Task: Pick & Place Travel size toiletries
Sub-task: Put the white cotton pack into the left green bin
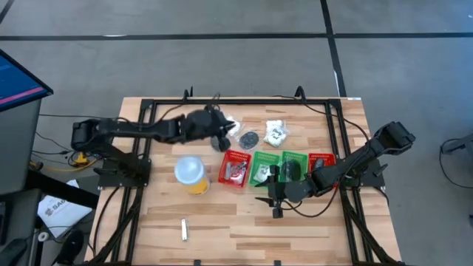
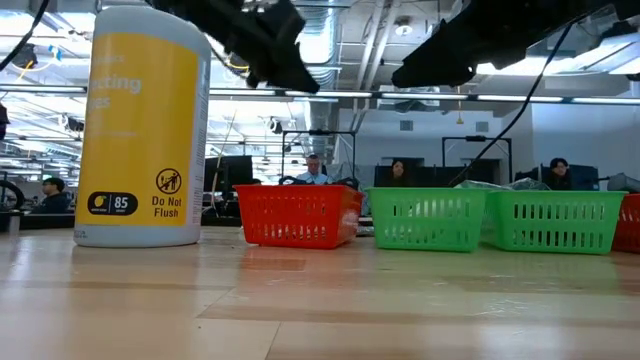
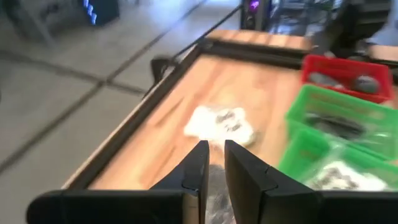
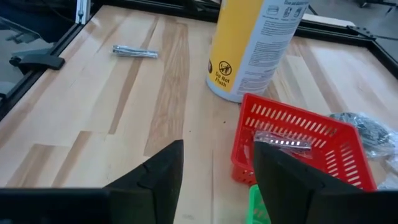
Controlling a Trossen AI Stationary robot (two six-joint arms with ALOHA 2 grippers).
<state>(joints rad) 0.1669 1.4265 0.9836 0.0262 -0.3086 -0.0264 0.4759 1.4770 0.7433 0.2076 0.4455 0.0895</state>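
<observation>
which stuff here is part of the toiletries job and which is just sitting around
Job: white packet and grey disc on the table, silvery tube near the front edge, the red bin and green bins holding items, left gripper, right gripper.

Lying about: yellow canister, black frame.

A yellow canister with white lid, red bin, green bins, silvery tube, pale wood table.
</observation>
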